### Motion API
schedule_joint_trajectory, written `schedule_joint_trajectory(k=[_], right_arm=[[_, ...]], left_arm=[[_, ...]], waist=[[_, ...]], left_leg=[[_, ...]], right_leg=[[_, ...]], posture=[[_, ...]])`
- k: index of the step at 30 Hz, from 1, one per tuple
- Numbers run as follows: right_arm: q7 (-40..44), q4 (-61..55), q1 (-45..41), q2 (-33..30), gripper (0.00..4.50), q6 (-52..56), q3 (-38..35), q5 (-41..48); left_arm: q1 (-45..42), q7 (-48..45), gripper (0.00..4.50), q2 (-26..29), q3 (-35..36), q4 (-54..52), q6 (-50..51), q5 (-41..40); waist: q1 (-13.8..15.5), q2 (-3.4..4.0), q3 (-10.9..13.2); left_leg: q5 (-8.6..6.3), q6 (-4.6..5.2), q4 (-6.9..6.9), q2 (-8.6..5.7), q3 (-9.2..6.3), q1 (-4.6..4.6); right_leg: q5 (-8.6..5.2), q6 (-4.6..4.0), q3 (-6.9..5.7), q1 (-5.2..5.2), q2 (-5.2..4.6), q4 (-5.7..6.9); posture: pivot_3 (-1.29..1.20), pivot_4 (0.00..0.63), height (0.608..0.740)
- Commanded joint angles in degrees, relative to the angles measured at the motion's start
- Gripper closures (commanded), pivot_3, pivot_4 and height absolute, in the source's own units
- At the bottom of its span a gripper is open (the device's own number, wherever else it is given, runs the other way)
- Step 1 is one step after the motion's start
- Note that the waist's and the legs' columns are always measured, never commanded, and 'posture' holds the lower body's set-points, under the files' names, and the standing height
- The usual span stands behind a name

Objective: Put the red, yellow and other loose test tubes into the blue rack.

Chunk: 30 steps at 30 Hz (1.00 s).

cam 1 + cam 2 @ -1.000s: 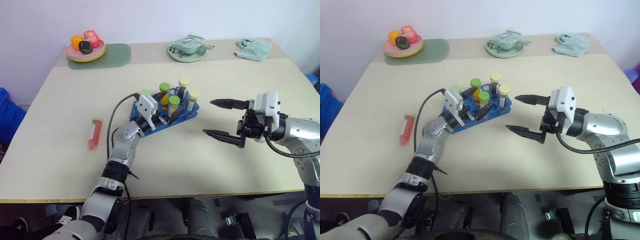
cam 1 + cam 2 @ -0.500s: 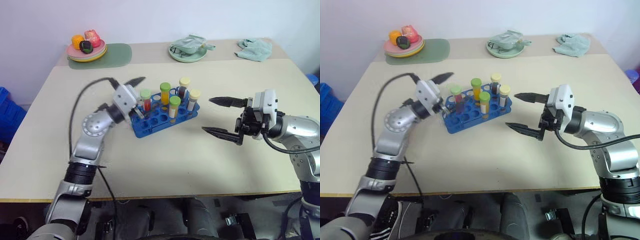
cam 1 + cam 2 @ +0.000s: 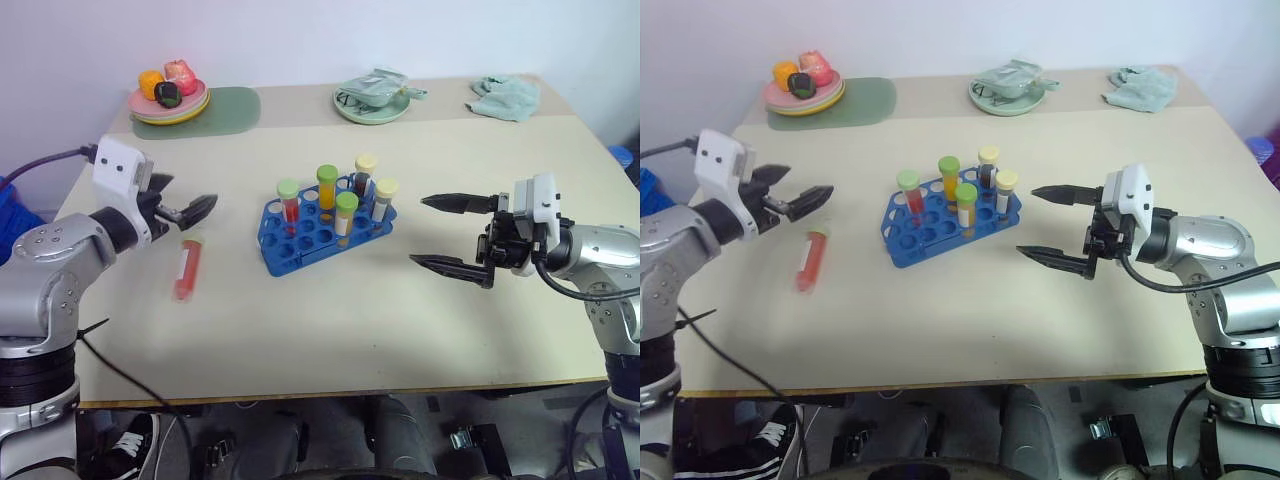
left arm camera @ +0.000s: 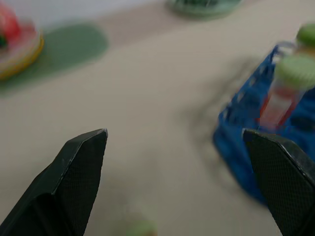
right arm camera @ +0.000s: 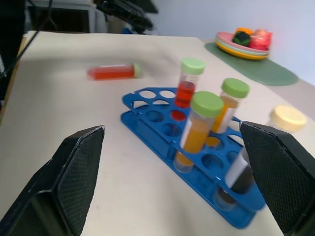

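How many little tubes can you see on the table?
6. Five tubes stand in the blue rack: red, orange, yellow-orange, and two dark ones. One red tube lies loose left of it.

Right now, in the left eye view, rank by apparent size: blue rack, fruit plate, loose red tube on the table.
1. The blue rack, clearly largest.
2. The fruit plate, though it sits farther from the camera, so its true size is unsure.
3. The loose red tube, smallest.

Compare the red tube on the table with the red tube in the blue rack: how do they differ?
The red tube on the table lies flat, left of the blue rack; the red tube in the rack stands upright in a hole. The lying one looks nearly full, the standing one about half. Both have green caps.
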Motion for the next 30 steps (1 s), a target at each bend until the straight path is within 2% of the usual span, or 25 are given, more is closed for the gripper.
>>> schedule_joint_trajectory(k=[1, 3, 7, 9, 14, 18, 27, 30], right_arm=[[0.4, -0.6, -1.9, -0.1, 0.00, -0.2, 0.0, 0.5], [0.3, -0.5, -2.8, 0.3, 0.00, -0.1, 0.5, 0.4], [0.3, -0.2, -3.7, 0.6, 0.00, 0.0, 1.1, 0.3], [0.3, 0.0, -3.9, 0.6, 0.00, 0.0, 1.5, 0.3], [0.0, -0.1, -4.2, 0.9, 0.00, -0.2, 2.0, 0.1], [-0.3, -0.8, -3.5, 1.0, 0.00, -0.1, 1.8, 0.3], [-1.2, -1.2, -3.0, 0.9, 0.00, 0.2, 1.4, 0.6], [-1.2, -1.0, -2.8, 0.9, 0.00, 0.0, 1.4, 0.4]], left_arm=[[-4.3, 4.2, 0.01, 3.9, 1.1, -1.0, 10.1, 0.2], [-7.0, 5.8, 0.01, 5.9, -1.0, 1.4, 15.3, 1.3], [-16.3, 7.6, 0.01, 6.5, -2.5, 10.3, 28.3, 0.9], [-19.1, 7.9, 0.01, 8.4, -4.9, 17.2, 30.6, -4.1], [-22.5, 11.4, 0.01, 12.9, -12.5, 29.6, 30.8, -11.5], [-24.8, 15.9, 0.01, 14.1, -17.3, 37.3, 30.8, -18.7], [-28.6, 24.8, 0.01, 14.4, -26.3, 46.1, 30.8, -32.1], [-28.8, 27.4, 0.01, 13.6, -27.3, 47.1, 30.8, -32.7]], waist=[[0.0, -0.09, 0.1], [0.0, -0.10, 0.1], [0.1, -0.09, 0.1], [0.0, -0.10, 0.1], [-1.2, -0.09, 0.1], [-1.4, -0.09, 0.1], [-1.3, -0.09, 0.1], [-1.3, -0.09, 0.1]], left_leg=[[0.00, -0.01, 0.00, 0.00, -0.01, 0.00], [0.01, -0.03, -0.01, 0.02, -0.02, 0.00], [0.01, -0.04, -0.01, 0.00, -0.02, 0.01], [0.01, -0.04, -0.02, -0.03, -0.03, 0.01], [0.02, -0.06, -0.17, -0.11, -0.06, -0.01], [0.03, -0.08, -0.20, -0.12, -0.05, -0.01], [0.05, -0.11, -0.21, -0.16, -0.05, -0.01], [0.05, -0.11, -0.20, -0.18, -0.05, -0.02]], right_leg=[[0.00, 0.00, 0.00, -0.02, 0.00, 0.00], [0.00, -0.01, -0.02, -0.03, 0.02, 0.01], [0.00, 0.00, -0.01, -0.02, 0.02, 0.02], [0.00, 0.00, -0.02, -0.03, 0.02, 0.04], [0.00, 0.00, -0.02, -0.13, 0.00, 0.09], [0.00, 0.00, -0.01, -0.17, 0.00, 0.09], [0.00, -0.01, -0.01, -0.19, -0.02, 0.10], [0.00, 0.00, -0.01, -0.19, -0.03, 0.10]], posture=[[0.00, 0.150, 0.740], [0.00, 0.150, 0.740], [0.00, 0.150, 0.740], [0.00, 0.150, 0.740], [0.00, 0.150, 0.740], [0.00, 0.150, 0.740], [0.00, 0.150, 0.740], [0.00, 0.150, 0.740]])
